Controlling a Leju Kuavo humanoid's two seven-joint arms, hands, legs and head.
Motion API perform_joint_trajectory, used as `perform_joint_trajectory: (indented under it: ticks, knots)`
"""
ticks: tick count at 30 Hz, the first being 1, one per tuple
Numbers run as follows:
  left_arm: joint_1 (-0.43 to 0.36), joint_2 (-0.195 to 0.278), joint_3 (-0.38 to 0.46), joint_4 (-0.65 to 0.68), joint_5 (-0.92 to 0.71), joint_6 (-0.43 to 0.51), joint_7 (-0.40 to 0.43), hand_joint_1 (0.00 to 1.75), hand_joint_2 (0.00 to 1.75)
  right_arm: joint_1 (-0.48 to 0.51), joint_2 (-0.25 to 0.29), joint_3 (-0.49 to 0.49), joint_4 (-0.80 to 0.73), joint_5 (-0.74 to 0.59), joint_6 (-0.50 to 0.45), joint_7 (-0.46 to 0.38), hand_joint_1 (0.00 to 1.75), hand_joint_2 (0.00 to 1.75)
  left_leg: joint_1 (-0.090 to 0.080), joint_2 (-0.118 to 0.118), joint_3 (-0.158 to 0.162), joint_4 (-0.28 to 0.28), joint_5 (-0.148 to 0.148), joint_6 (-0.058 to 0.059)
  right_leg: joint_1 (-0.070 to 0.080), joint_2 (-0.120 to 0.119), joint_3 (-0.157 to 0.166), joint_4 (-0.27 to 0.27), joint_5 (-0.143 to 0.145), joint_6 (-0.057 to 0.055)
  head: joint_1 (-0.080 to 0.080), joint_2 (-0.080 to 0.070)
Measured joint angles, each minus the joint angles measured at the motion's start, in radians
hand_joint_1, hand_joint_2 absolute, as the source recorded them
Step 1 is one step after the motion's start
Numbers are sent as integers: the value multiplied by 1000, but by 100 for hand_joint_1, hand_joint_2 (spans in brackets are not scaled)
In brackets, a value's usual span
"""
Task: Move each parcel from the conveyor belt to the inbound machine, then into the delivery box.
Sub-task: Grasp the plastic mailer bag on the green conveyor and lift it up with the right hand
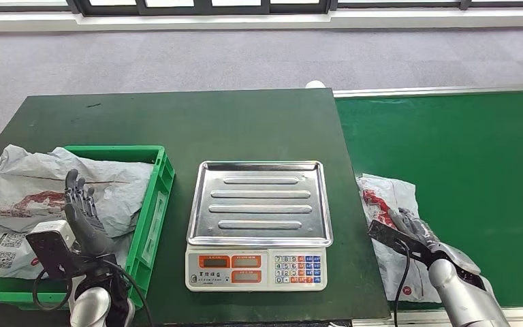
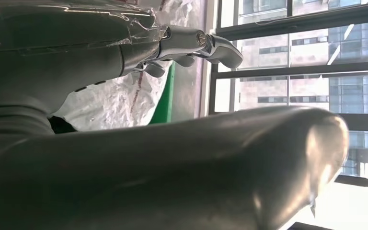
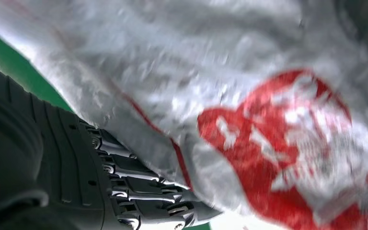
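Down at the lower right of the head view, the right hand (image 1: 417, 231) lies on a crumpled white parcel (image 1: 388, 204) with red print, which sits at the near left edge of the green conveyor belt (image 1: 463, 170), just beside the dark table (image 1: 177, 122). It is placed there, I judge, to begin lifting this parcel toward the scale. The forearm comes in low from the bottom right corner, palm down over the bag. In the right wrist view the dark fingers (image 3: 139, 191) press against the plastic parcel (image 3: 249, 120), but they have not closed on it.

At the lower left, the left hand (image 1: 82, 211) stands upright with its fingers apart and straight, holding nothing; it hovers over the near part of the green delivery box (image 1: 151, 204). That pose reads as waiting, kept clear of the centre. The left wrist view shows its fingers (image 2: 191, 43) extended.

Between the arms, at bottom centre, the inbound machine (image 1: 259, 225), a steel-tray scale with keypad, is bare, ready for the parcel.

Further left, delivered parcels (image 1: 34, 191) fill the box and spill over its left edge.
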Motion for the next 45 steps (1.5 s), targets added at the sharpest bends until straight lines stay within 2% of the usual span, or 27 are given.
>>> perform_joint_trajectory:
  ticks: [1,5,16,28,29,32,33,39,45]
  knots:
    - [-3,1,-2,-1,1,0,0,0,0,-5,2,12,10,-3,4,0,0,0,0,0,0,0,0,0,0,0,0,0,0,0,0,0]
    - [-10,6,-8,-1,1,0,0,0,0,-24,8,42,42,-8,13,-1,0,175,0,1,0,0,0,0,0,1,0,0,0,0,0,0]
    - [-11,12,-29,-3,1,-6,-1,0,0,-91,-6,137,134,-20,63,28,0,175,0,4,2,1,0,0,0,3,0,-1,1,0,0,0]
    - [9,19,-33,-20,1,-8,-4,0,0,-124,-49,192,137,-31,92,35,0,175,0,3,1,4,0,1,0,2,1,-1,2,2,0,0]
    - [10,20,-33,-21,1,-8,-4,0,0,-126,-50,194,136,-34,93,36,8,175,0,3,1,4,0,2,0,2,1,-1,2,2,0,0]
    - [17,20,-33,-27,2,-8,-6,0,0,-123,-62,203,113,-48,103,48,139,175,0,3,1,4,0,2,0,2,1,-1,2,2,0,0]
    - [20,20,-33,-30,2,-8,-8,0,0,-117,-69,206,97,-55,114,55,175,175,0,2,1,4,0,2,0,1,1,-1,2,2,0,0]
    - [30,20,-33,-36,2,-13,-10,0,0,-36,-132,219,-37,-90,151,83,175,175,0,-1,-2,5,0,3,0,-1,1,-1,3,3,0,0]
    - [29,20,-33,-37,2,-20,-9,0,0,7,-150,220,-119,-92,153,94,175,175,0,-1,-3,5,0,2,0,-2,-1,-1,2,2,0,0]
